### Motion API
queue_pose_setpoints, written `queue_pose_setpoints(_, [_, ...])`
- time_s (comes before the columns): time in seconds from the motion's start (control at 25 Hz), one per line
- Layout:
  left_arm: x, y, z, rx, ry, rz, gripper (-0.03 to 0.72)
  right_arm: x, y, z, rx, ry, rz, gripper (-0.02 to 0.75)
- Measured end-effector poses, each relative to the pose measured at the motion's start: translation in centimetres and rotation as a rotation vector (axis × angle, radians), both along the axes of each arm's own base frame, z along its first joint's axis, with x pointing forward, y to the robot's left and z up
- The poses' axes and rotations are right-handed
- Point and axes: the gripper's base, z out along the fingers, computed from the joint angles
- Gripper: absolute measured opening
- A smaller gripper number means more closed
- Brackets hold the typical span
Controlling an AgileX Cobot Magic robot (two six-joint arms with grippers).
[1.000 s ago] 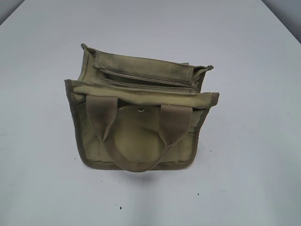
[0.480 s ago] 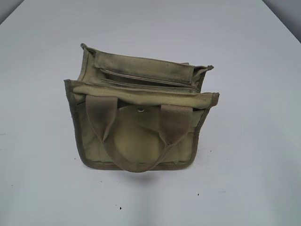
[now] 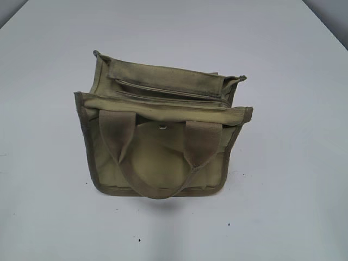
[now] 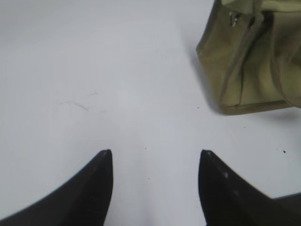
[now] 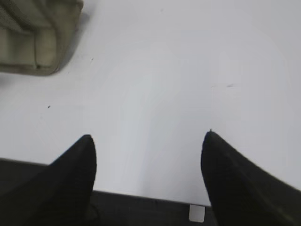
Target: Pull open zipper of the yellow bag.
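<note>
A plain white table (image 3: 49, 217) carries the yellow bag (image 3: 160, 136) near its middle, the zipper (image 3: 171, 91) running along the bag's top. The left end effector (image 4: 155, 157) and the right end effector (image 5: 148, 141) both hang spread wide over bare table, grasping nothing. No writing is legible.

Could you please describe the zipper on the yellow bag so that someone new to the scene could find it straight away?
The yellow bag stands mid-table, handles facing the camera. Along its top panel, behind the handles, runs the zipper, a thin line slanting from upper left to lower right. Unlike the round snap button on the front, it is long and narrow.
</note>
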Motion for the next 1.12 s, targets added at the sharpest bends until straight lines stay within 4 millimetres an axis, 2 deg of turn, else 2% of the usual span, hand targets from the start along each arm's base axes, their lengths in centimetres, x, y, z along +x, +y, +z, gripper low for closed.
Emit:
queue_pose_setpoints(0.28, [-1.5, 0.1, 0.0, -0.005, -0.101, 0.069, 0.444, -2.3, 0.0, 0.0, 0.001, -0.162, -0.079, 0.541])
queue_pose_setpoints(1.12, [-1.5, 0.1, 0.0, -0.005, -0.1, 0.069, 0.435, -2.3, 0.3, 0.1, 0.041, -0.163, -0.057, 0.541])
